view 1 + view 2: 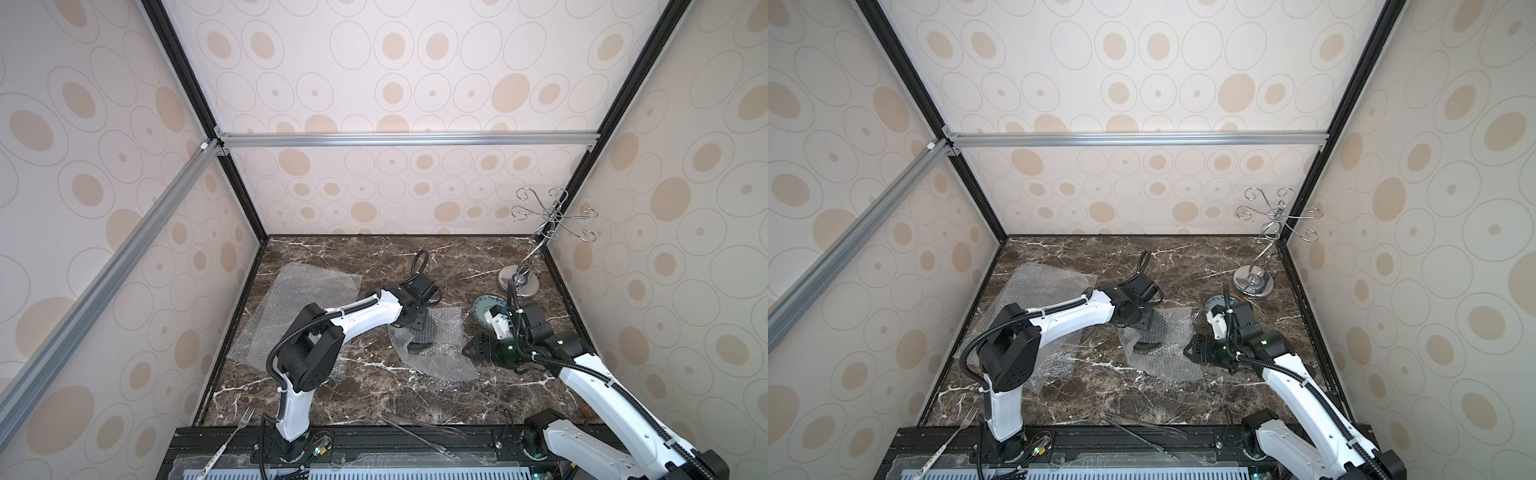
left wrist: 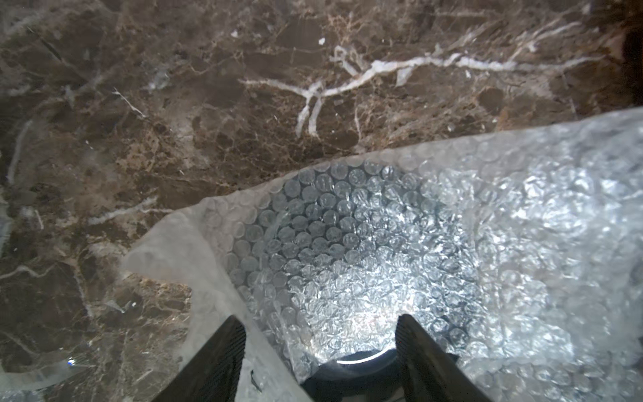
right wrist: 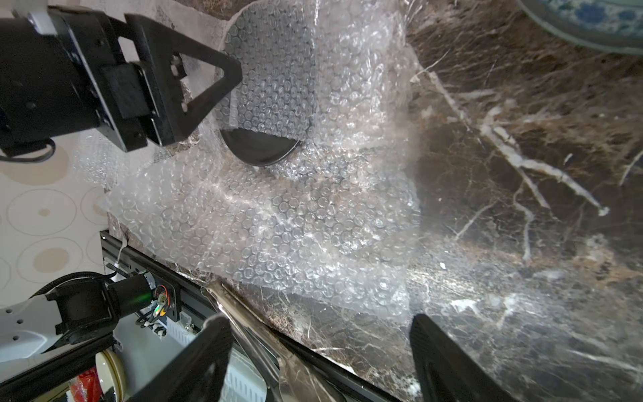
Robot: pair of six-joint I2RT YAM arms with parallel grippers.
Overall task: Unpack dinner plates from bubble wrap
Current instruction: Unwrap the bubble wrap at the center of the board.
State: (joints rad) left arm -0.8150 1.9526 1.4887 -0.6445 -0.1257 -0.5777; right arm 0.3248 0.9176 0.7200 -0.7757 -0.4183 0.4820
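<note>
A black dinner plate (image 3: 259, 148) lies mid-table, half covered by a fold of bubble wrap (image 3: 278, 215); in both top views its bare rim (image 1: 420, 345) peeks out. My left gripper (image 2: 320, 323) hangs open just above it, its fingers (image 2: 222, 348) straddling the wrap over the plate's edge (image 2: 355, 369). My right gripper (image 3: 320, 323) is open and empty, just off that sheet's right edge (image 1: 467, 349). A pale plate with a blue-patterned rim (image 1: 482, 309) lies bare behind the right wrist. A flat bubble wrap sheet (image 1: 303, 299) lies at the left.
A wire stand with a shiny disc base (image 1: 519, 282) stands at the back right corner. A fork (image 1: 237, 428) and metal tongs (image 1: 415, 432) lie along the front edge. Patterned walls close in the marble table (image 1: 374, 257) on three sides.
</note>
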